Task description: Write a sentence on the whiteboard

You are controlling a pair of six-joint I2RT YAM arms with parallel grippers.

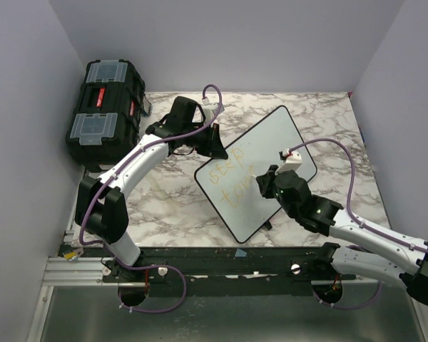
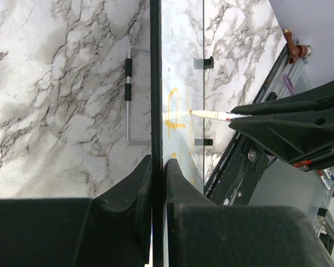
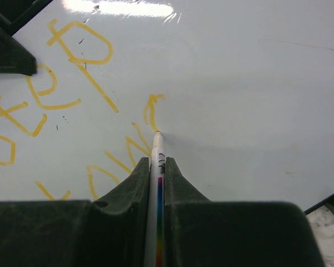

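marbled bench [image 1: 171, 206] carries the whiteboard [image 1: 285, 135]; my left pincer [image 2: 158, 167] clamps its rim, my right pincer [image 3: 157, 164] grips the marker [image 3: 157, 147], tip on the sentence [image 3: 97, 88], blank board rightward.

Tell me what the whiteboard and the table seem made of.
The whiteboard: glossy white coated panel, maybe melamine; a lamp glare streaks across it. The table: marble-patterned top, possibly printed laminate; grey veins on white, little shine.

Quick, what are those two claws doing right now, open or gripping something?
Left gripper: closed, clamping the whiteboard by its edge.
Right gripper: closed, holding a marker, tip on the board.
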